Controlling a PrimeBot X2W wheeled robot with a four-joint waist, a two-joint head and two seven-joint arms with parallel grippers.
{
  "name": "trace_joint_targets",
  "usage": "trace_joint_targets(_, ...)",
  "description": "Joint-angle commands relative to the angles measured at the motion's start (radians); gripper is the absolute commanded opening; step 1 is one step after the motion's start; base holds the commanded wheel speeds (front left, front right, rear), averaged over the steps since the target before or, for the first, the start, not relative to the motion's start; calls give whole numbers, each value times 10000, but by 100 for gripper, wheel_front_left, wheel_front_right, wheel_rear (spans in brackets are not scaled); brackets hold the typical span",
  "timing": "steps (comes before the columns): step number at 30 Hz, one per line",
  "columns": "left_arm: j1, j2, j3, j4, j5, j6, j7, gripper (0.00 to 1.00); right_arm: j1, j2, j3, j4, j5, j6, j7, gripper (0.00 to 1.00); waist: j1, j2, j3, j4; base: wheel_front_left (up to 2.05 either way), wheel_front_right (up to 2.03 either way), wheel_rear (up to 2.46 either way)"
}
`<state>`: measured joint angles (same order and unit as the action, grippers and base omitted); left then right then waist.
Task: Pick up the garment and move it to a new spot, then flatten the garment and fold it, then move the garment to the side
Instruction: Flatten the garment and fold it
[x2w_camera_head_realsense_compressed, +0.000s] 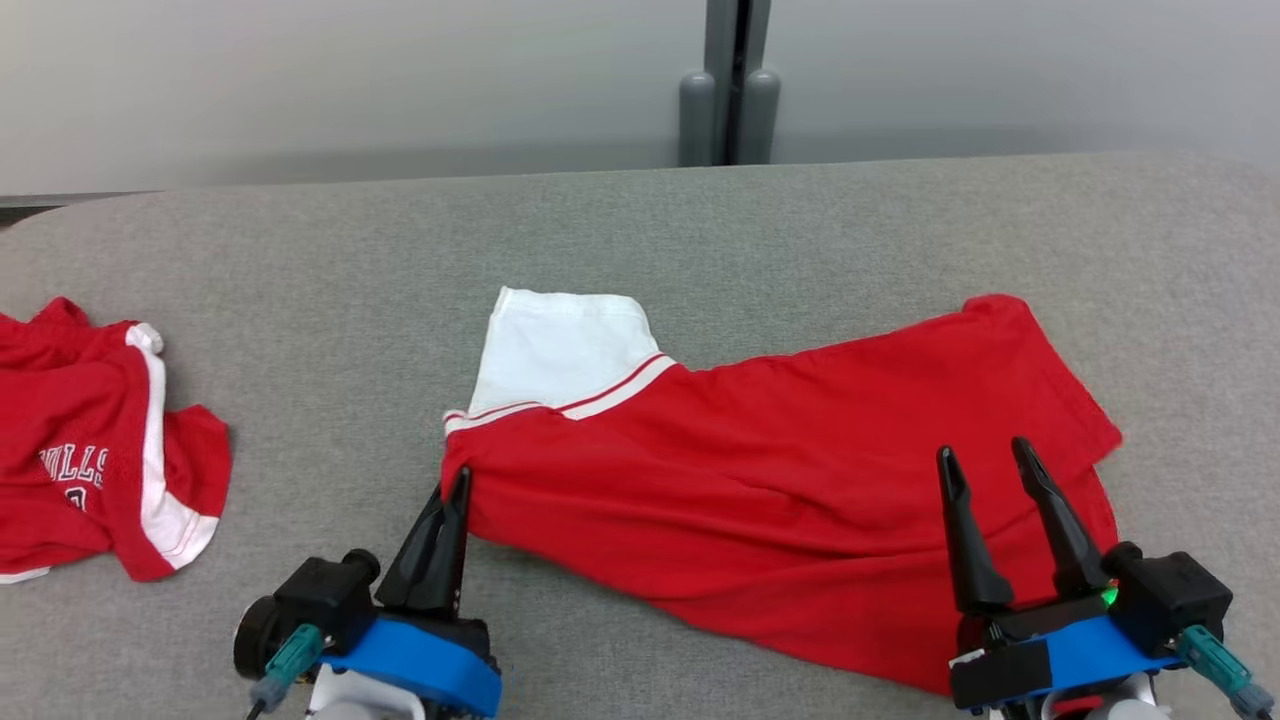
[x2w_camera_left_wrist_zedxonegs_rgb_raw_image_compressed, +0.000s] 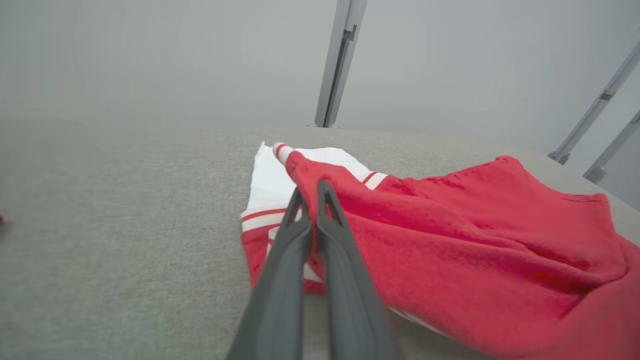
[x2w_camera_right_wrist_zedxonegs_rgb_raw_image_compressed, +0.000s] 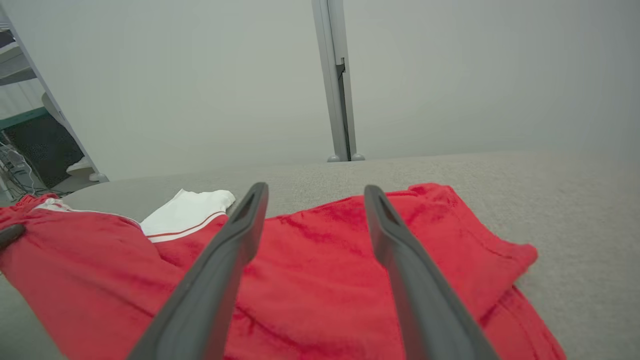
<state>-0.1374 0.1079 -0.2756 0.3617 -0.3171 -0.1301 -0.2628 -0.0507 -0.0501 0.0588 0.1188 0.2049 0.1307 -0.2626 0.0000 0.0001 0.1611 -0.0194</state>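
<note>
The garment (x2w_camera_head_realsense_compressed: 780, 470) is a red shirt with a white, red-striped sleeve (x2w_camera_head_realsense_compressed: 560, 345), spread across the middle of the grey padded table (x2w_camera_head_realsense_compressed: 300, 260). My left gripper (x2w_camera_head_realsense_compressed: 458, 482) is shut on the garment's left edge, just below the striped trim; in the left wrist view its gripper (x2w_camera_left_wrist_zedxonegs_rgb_raw_image_compressed: 312, 192) pinches a raised fold of the red cloth (x2w_camera_left_wrist_zedxonegs_rgb_raw_image_compressed: 475, 240). My right gripper (x2w_camera_head_realsense_compressed: 985, 455) hovers open over the garment's right part. In the right wrist view its fingers (x2w_camera_right_wrist_zedxonegs_rgb_raw_image_compressed: 240, 225) straddle bare red fabric (x2w_camera_right_wrist_zedxonegs_rgb_raw_image_compressed: 320, 260) without holding it.
A second red garment (x2w_camera_head_realsense_compressed: 90, 450) with white trim and lettering lies crumpled at the table's left edge. A grey post (x2w_camera_head_realsense_compressed: 735, 90) stands behind the table's far edge, against a pale wall. Bare table surface lies to the far side and right of the shirt.
</note>
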Motion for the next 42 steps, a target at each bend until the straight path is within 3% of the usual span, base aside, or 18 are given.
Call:
trace_joint_targets(1,162,82,136,-206,82,-5,-29,0,123,-5,-9,7,15,2,-32,100,0,-1,-119,213,0,0,0)
trace_joint_targets(10,1667,318,1126,-2004,594,-5,-29,0,235,-7,-149,99,13,2,-32,100,0,-1,-227,866,0,0,0)
trace_joint_targets(19,1814,320,576,-2385,841,-5,-29,0,14,-5,-138,191,-40,2,-32,100,0,-1,-26,971,0,0,0)
trace_joint_targets(29,-116,260,-1943,-1875,775,-5,-29,0,-336,-7,-85,303,-155,2,-32,100,0,-1,435,321,0,0,0)
trace_joint_targets(42,-2314,-147,-4860,1481,56,-5,-29,0,-415,-5,-24,409,-137,2,-32,100,0,-1,634,-461,0,0,0)
